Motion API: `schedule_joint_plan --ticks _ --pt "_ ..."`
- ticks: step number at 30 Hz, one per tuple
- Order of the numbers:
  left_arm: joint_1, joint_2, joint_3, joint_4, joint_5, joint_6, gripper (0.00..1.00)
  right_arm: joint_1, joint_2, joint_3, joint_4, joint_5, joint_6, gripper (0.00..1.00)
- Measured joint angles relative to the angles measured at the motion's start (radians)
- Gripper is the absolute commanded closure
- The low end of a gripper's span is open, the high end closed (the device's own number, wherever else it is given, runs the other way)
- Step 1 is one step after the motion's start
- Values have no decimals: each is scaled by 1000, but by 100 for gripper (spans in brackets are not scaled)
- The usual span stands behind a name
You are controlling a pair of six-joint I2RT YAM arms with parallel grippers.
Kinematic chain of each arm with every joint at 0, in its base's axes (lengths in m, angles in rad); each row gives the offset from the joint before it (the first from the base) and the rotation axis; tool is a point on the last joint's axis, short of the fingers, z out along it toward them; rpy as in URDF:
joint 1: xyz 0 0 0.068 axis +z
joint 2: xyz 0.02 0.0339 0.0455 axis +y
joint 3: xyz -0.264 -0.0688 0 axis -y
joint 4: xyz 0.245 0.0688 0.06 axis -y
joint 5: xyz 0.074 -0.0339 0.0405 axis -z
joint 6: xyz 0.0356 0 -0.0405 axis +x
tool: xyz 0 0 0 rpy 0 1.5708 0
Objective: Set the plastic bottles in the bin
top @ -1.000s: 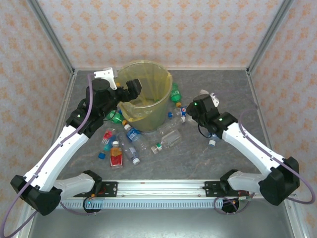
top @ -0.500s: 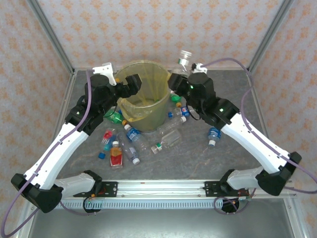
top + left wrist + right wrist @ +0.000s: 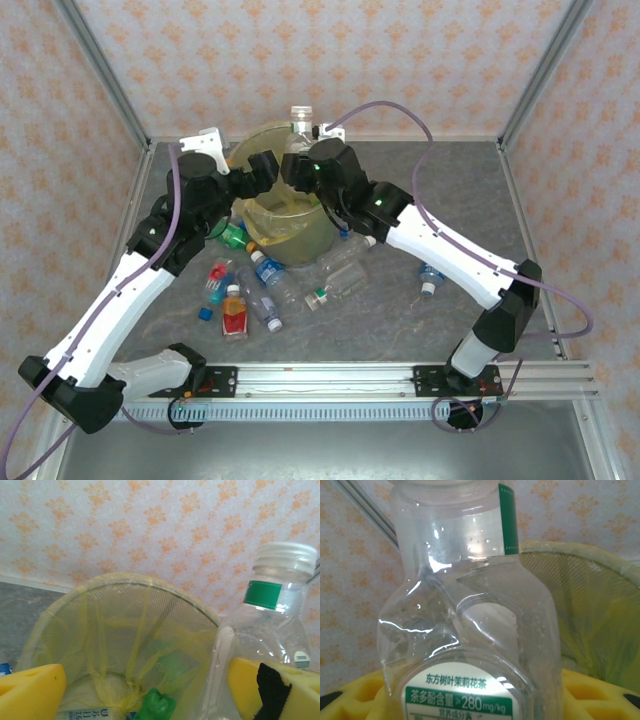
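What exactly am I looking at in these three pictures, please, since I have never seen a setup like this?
These are two white robot arms bolted at the near edge of a grey table, each ending in a two-finger gripper. One picture comes from a fixed camera above and behind the arms; the other two come from small cameras on each wrist, looking past yellow fingers. In the middle stands a round bin lined with a yellow bag. Loose plastic bottles lie on the table in front of it. The right gripper holds a clear bottle with a white cap and green band over the bin. The left gripper sits open at the bin's rim.
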Motion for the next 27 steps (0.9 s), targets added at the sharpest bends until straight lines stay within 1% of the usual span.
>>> schedule_joint_plan --ticks 7,12,18,19,20,21,24,27 --pt "6 -40 0 0 -65 1 1 0 0 0 6 -3 0 47" --pt "6 -48 0 0 -75 1 1 0 0 -4 5 -3 0 46" --pt "6 -48 -2 0 -82 6 1 0 0 -11 5 -3 -2 26" --pt "6 -48 -2 0 -82 8 1 0 0 -11 5 -2 -1 20" --pt "6 -48 -2 0 -83 8 1 0 0 -11 5 -1 0 17" --pt "6 -48 -2 0 -83 9 1 0 0 -11 5 1 1 16" --pt "6 -48 -2 0 -85 9 1 0 0 -11 5 5 -1 5" --pt "6 -48 -2 0 -85 9 1 0 -5 -16 5 14 0 3"
